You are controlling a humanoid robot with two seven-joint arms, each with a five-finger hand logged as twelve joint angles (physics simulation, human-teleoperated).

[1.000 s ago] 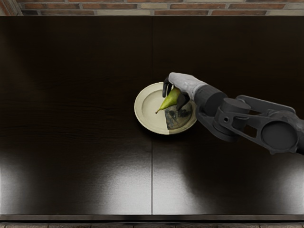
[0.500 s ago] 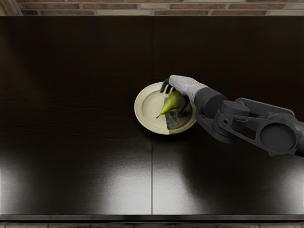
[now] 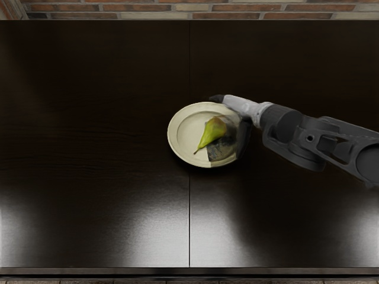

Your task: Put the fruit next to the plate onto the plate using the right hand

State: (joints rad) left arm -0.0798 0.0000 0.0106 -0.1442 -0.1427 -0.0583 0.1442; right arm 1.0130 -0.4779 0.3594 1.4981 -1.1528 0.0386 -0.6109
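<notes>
In the head view, a dark, glossy table [image 3: 95,177] fills almost the whole picture, with a strip of brick wall [image 3: 177,8] along the far edge. A cream plate [image 3: 180,127] sits near the middle of the table, slightly to the right. The pear [image 3: 211,131], green-yellow, lies on the plate in its right half, with the thick end toward the far right and the stem pointing near-left, toward the plate's centre. The right arm [image 3: 308,142] comes in from the right edge, its dark joints low over the table. The right hand [image 3: 234,115] is over the far-right rim of the plate, just beside the pear's thick end. Its fingers [image 3: 214,99] are loosened and spread rather than closed: one dark tip shows at the far rim, more dark shapes hang by the right rim, and none is wrapped around the fruit. A grey mottled patch [image 3: 222,152] shows on the near-right part of the plate, under the hand.
</notes>
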